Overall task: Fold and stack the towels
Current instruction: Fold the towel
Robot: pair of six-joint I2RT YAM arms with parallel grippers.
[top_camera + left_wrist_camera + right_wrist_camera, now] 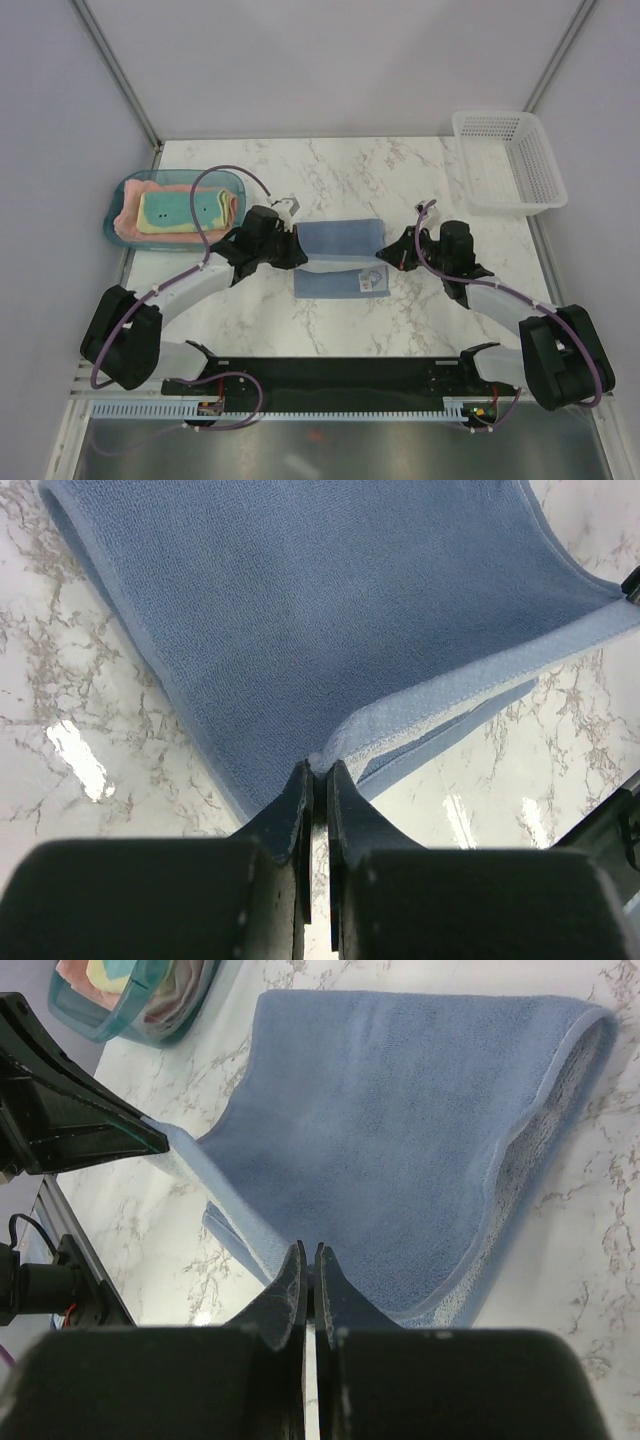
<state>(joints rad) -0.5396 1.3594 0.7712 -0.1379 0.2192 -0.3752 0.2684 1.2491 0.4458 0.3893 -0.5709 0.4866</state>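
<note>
A light blue towel lies half folded in the middle of the marble table, with a small white tag near its front edge. My left gripper is shut on the left corner of its lifted layer; the pinch shows at the jaw tips. At the towel's right side, my right gripper is shut on the edge. A salmon-pink towel and a yellow towel with teal patches lie folded in the teal tray.
A white mesh basket stands at the back right corner. The teal tray sits at the left, close to the left arm. White walls close the table at the back and both sides.
</note>
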